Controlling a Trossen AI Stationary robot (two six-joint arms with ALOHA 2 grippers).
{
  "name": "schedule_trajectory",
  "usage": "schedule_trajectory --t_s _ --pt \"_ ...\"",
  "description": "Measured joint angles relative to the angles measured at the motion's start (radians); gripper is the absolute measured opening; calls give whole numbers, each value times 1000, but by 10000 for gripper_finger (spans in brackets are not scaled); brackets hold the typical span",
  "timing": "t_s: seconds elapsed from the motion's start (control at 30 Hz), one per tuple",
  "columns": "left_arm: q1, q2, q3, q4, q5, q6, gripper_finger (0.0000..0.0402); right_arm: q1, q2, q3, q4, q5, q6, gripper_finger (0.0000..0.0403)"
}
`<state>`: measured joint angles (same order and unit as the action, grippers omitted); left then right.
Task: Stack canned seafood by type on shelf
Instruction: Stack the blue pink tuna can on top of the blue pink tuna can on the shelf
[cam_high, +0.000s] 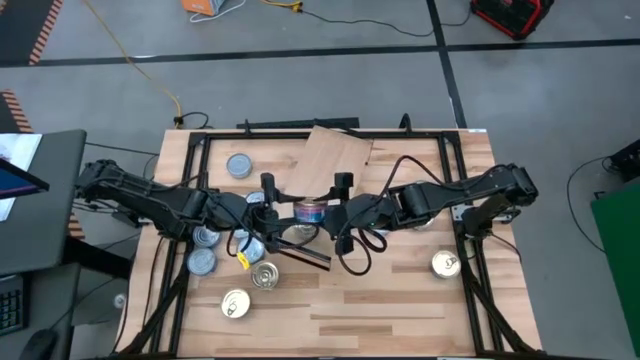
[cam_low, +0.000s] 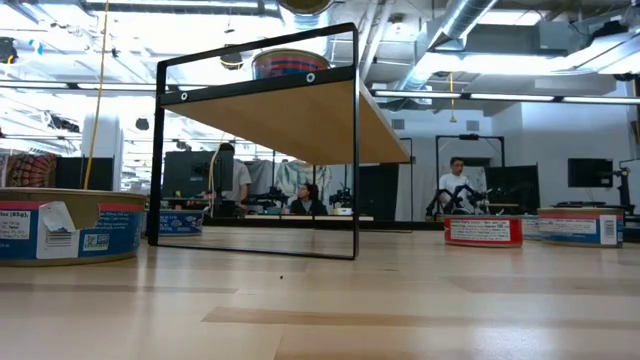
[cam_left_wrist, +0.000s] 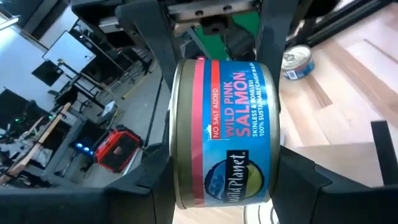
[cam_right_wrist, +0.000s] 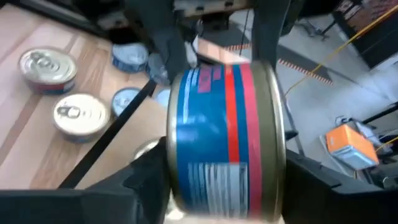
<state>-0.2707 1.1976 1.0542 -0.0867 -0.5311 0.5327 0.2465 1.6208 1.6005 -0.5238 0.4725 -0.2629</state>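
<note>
A blue tin of canned seafood with a red stripe, labelled salmon (cam_high: 311, 211) (cam_left_wrist: 224, 112), hangs above the table's middle, over the near part of the shelf (cam_high: 336, 156). My left gripper (cam_high: 292, 211) (cam_left_wrist: 224, 186) comes from the left and is shut on it. My right gripper (cam_high: 330, 212) (cam_right_wrist: 224, 180) faces it from the right; its fingers stand on either side of the same tin, slightly apart from it. In the low view the shelf board (cam_low: 290, 110) sits raised on a black frame. My left gripper pinches the tin across its height, one finger (cam_left_wrist: 152, 180) on each flat end, near the rim (cam_left_wrist: 177, 155). The fingers reach in about level from the table's left. The tin lies on its side, its label wall toward the camera, lifted clear of the table.
Several tins lie at the near left: blue-grey tops (cam_high: 205, 260) and gold pull-tab lids (cam_high: 265, 275) (cam_high: 235, 305). One blue-grey tin (cam_high: 240, 165) lies at the far left, and a gold one (cam_high: 446, 263) at the near right. Black frame rails (cam_high: 470, 250) run along the table's sides.
</note>
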Motion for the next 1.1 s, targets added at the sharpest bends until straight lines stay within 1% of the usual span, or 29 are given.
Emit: schedule_trajectory --t_s 0.13,0.27,0.37,0.5,0.6,0.67,0.73,0.9,1.1 --pt "-3 0 0 -104 -18 -3 189 9 -6 67 -105 0 57 313" --pt "-4 0 -1 -200 -22 0 201 13 -8 97 -172 0 99 323" --pt "-4 0 -17 -173 -18 39 202 -1 -7 96 -217 4 121 323" --pt "1 15 -19 -102 -7 133 196 -19 -7 96 -283 61 157 320" --pt "14 39 -19 -79 72 181 197 -27 -18 96 -326 80 174 320" --pt "21 67 -17 -63 89 213 198 -27 -36 96 -342 82 190 320" --pt "25 96 -19 -76 63 246 198 -27 -56 96 -348 85 207 320" --pt "31 141 -16 -43 0 303 197 -8 -88 96 -376 86 251 319" --pt "23 137 -16 -55 -29 322 197 27 -100 96 -386 103 288 319"
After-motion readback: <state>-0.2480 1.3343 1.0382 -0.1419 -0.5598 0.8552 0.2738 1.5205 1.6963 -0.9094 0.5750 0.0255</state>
